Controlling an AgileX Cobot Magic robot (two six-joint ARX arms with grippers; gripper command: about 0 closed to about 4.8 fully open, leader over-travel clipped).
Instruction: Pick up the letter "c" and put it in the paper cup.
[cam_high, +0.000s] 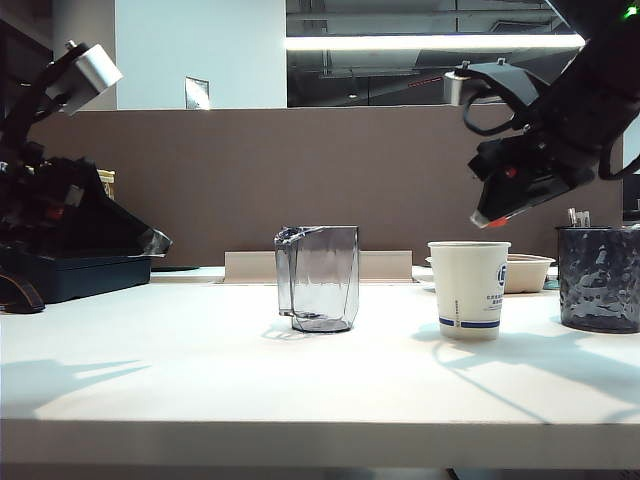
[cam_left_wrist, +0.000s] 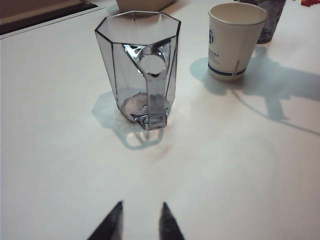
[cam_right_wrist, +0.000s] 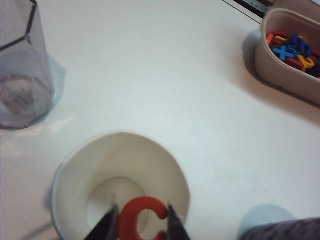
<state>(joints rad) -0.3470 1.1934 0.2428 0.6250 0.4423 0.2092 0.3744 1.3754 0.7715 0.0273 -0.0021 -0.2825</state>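
Note:
The red-orange letter "c" (cam_right_wrist: 141, 218) is pinched between the fingers of my right gripper (cam_right_wrist: 142, 209), which is shut on it directly over the mouth of the white paper cup (cam_right_wrist: 120, 185). In the exterior view that right gripper (cam_high: 490, 218) hangs in the air just above the paper cup (cam_high: 469, 288), with a red speck at its tip. My left gripper (cam_left_wrist: 141, 206) is open and holds nothing. It sits low over bare table, short of the clear faceted cup (cam_left_wrist: 141, 67), and stays back at the far left (cam_high: 150, 242).
A clear grey faceted cup (cam_high: 318, 277) stands mid-table. A dark textured tumbler (cam_high: 599, 277) stands right of the paper cup. A beige tub (cam_right_wrist: 290, 50) of several coloured letters sits behind them. A low tan ledge (cam_high: 250, 265) runs along the table's back.

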